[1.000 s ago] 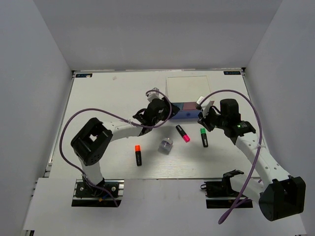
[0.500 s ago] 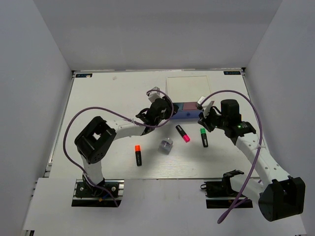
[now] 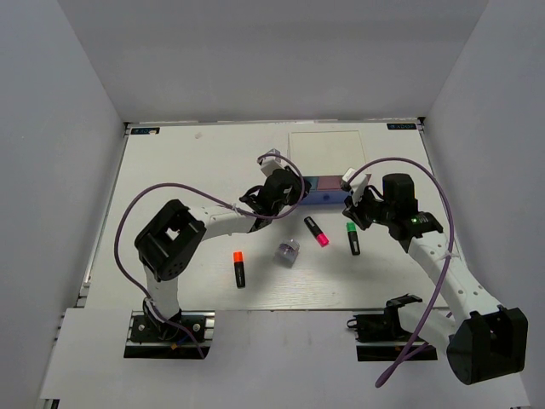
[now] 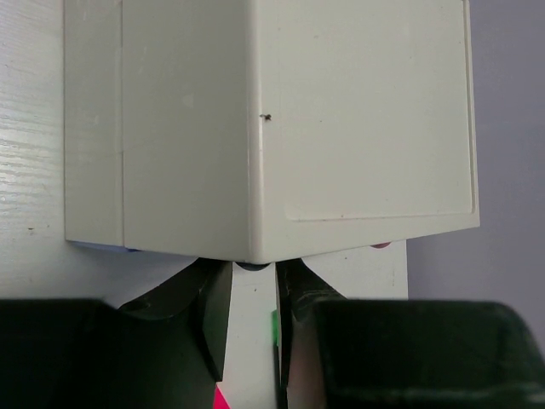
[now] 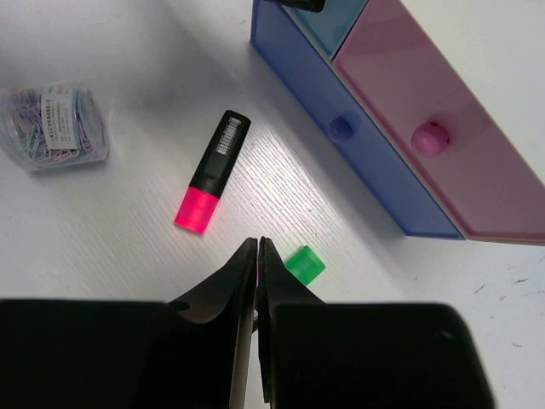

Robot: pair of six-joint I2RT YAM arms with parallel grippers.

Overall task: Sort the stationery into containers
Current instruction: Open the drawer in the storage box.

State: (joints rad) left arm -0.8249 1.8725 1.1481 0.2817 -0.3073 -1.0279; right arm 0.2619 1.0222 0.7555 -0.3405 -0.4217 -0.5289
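Note:
The white-topped cabinet (image 3: 324, 152) stands at the back with light blue (image 5: 334, 25), pink (image 5: 426, 102) and long dark blue (image 5: 358, 162) drawer fronts. My left gripper (image 3: 292, 189) is at its left front; its fingers stand slightly apart on either side of a dark knob (image 4: 250, 266). My right gripper (image 5: 258, 243) is shut and empty above the table beside the green-capped marker (image 3: 352, 238). The pink-capped marker (image 3: 317, 231), the orange-capped marker (image 3: 239, 267) and the grey-silver round piece (image 3: 287, 252) lie in front. No pink stubby pen shows.
The grey-silver piece is a clear tub of paper clips (image 5: 55, 119). Grey walls close in the white table (image 3: 187, 170) on three sides. The purple cables (image 3: 400, 162) of both arms arc above the table.
My left gripper has moved slightly right and back, closer to the cabinet front. The right arm and the markers have not moved.

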